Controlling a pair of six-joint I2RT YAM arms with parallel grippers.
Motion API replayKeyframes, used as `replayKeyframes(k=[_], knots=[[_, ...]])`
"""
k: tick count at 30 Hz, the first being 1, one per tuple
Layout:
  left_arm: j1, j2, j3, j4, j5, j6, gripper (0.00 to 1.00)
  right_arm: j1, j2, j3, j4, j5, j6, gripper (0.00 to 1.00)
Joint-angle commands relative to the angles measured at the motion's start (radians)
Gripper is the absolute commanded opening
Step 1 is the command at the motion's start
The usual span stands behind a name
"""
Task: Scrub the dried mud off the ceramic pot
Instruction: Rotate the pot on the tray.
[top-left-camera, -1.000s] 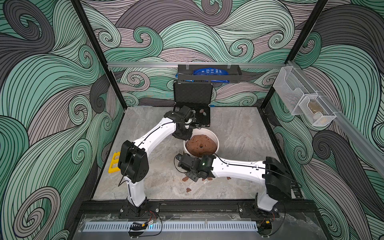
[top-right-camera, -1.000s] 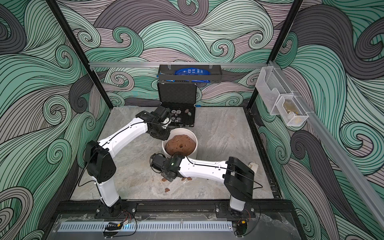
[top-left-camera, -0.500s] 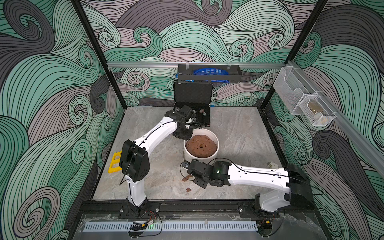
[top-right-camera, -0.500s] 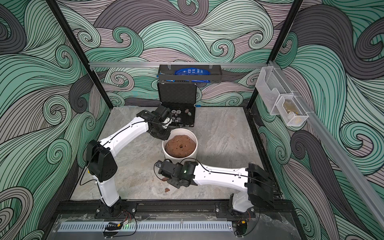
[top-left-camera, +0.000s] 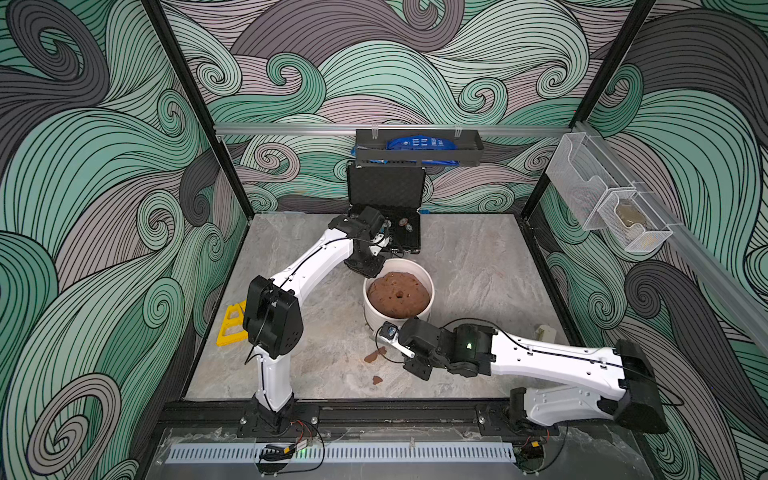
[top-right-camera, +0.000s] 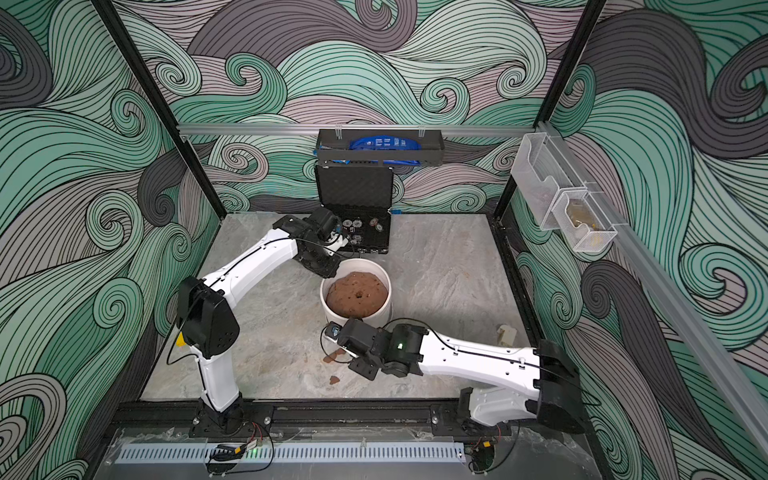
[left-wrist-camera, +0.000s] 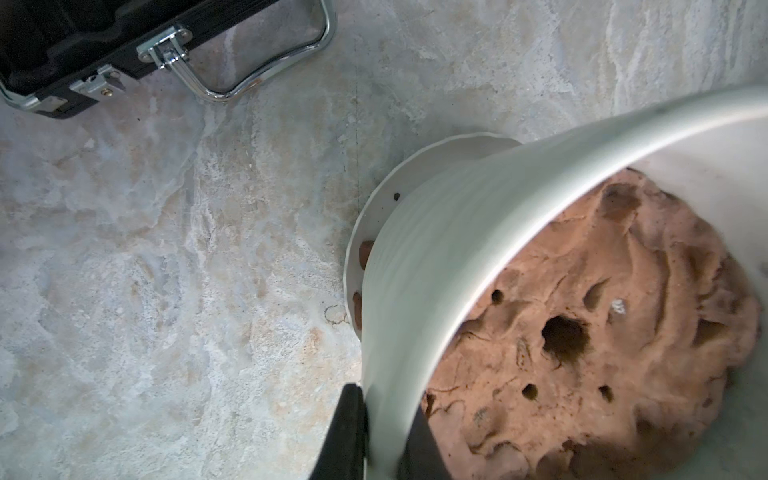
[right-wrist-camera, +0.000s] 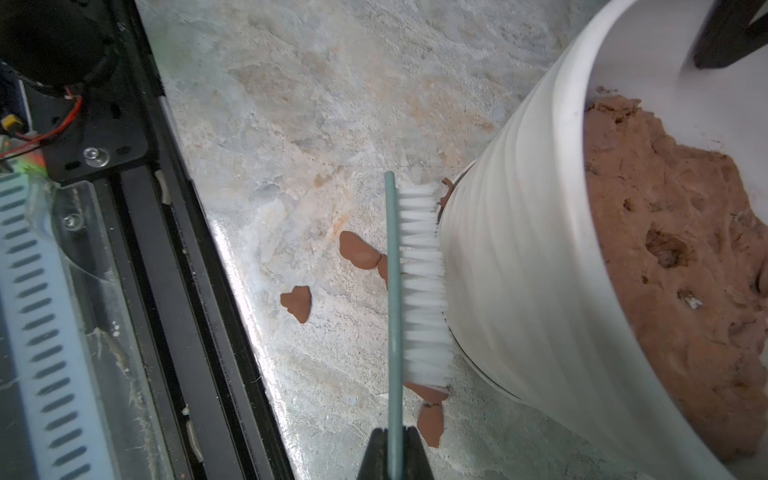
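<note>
While the wide white ribbed ceramic pot (top-left-camera: 399, 291), mid-frame in a top view, was pinched at its rim by the left gripper (left-wrist-camera: 382, 424), a green-handled white-bristled brush (right-wrist-camera: 419, 286) was clamped by the right gripper (right-wrist-camera: 394, 442) just below, lengthwise against the wall.

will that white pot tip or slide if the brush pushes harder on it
Probably won't tip: the pot is wide and packed with soil, so likely heavy. The left hand pinching its rim should steady it. The brush has soft-looking bristles that would likely bend first.
</note>
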Motion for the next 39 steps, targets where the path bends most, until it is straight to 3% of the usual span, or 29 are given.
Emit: replayKeyframes(k=[1,4,13,20,25,31,36,39], knots=[[0.040,0.044,0.053,-0.013,0.083,0.049,0.12,-0.017,-0.027,-0.008,0.028,-0.039,-0.037,0.00],[0.041,0.067,0.099,-0.031,0.118,0.071,0.12,-0.028,-0.043,-0.013,0.031,-0.035,-0.027,0.00],[0.041,0.095,0.142,-0.091,0.136,0.297,0.12,-0.030,-0.078,-0.016,0.051,-0.055,-0.054,0.00],[0.041,0.096,0.209,-0.104,0.170,0.277,0.19,-0.043,-0.100,-0.017,0.051,-0.057,-0.089,0.00],[0.042,0.060,0.221,-0.113,0.169,0.221,0.35,-0.064,-0.135,-0.018,0.055,-0.069,-0.093,0.00],[0.042,-0.015,0.213,-0.139,0.120,0.014,0.59,-0.096,-0.182,-0.018,0.054,-0.090,-0.098,0.00],[0.018,-0.134,0.121,-0.131,0.025,-0.306,0.65,-0.117,-0.220,-0.020,0.061,-0.103,-0.092,0.00],[-0.064,-0.238,-0.005,-0.082,-0.142,-0.473,0.68,-0.127,-0.242,-0.024,0.067,-0.110,-0.085,0.00]])
